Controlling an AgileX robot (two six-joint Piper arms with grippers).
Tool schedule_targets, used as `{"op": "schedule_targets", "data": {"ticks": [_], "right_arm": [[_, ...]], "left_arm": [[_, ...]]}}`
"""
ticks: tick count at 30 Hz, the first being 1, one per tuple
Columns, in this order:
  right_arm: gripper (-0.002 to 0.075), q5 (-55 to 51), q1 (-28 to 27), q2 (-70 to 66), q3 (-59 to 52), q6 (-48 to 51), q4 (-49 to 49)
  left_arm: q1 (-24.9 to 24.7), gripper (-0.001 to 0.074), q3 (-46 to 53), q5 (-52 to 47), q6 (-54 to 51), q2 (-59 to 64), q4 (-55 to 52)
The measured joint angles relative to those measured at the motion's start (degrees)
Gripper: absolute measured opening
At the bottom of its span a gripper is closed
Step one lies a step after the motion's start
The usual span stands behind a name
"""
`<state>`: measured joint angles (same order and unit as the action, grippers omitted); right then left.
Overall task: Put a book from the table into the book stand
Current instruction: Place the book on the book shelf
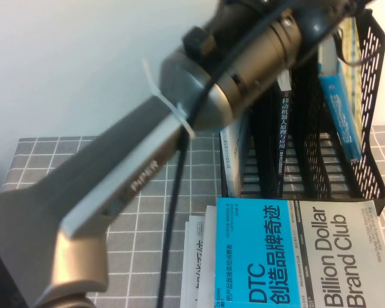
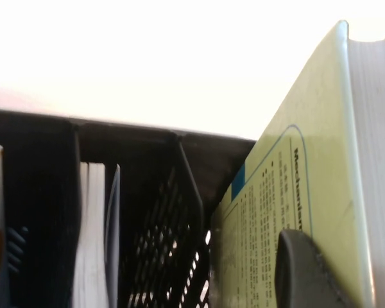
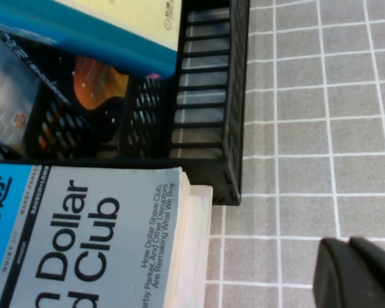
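At upper right of the high view, the sourcebook (image 1: 341,96) is held clamped by the left gripper (image 2: 308,269) above the book stand (image 1: 372,128); lowering into a slot remains. The right gripper (image 3: 356,273) is seen closed, empty, over the counter (image 3: 321,96).

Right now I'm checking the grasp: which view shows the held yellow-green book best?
The left wrist view: the book fills its right side, cover text legible, left pincer pressed on it above the book stand. The high view shows only its blue spine and part of its yellow cover behind the arm. The right wrist view catches one corner; the right pincer hangs over the table.
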<state>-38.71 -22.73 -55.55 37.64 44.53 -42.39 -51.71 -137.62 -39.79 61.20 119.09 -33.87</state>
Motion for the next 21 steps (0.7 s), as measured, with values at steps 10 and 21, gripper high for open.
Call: {"op": "schedule_targets", "data": {"ticks": [10,21], "right_arm": [[-0.0005,-1.0,0.0,0.0,0.0,0.1,-0.1],[-0.0005,-2.3,0.0,0.0,0.0,1.7,-1.1]], "left_arm": [[-1.5,0.0193,0.0,0.0,3.0,4.0,-3.0],[-1.5,0.0193,0.0,-0.8,3.4,8.6,-3.6]]}}
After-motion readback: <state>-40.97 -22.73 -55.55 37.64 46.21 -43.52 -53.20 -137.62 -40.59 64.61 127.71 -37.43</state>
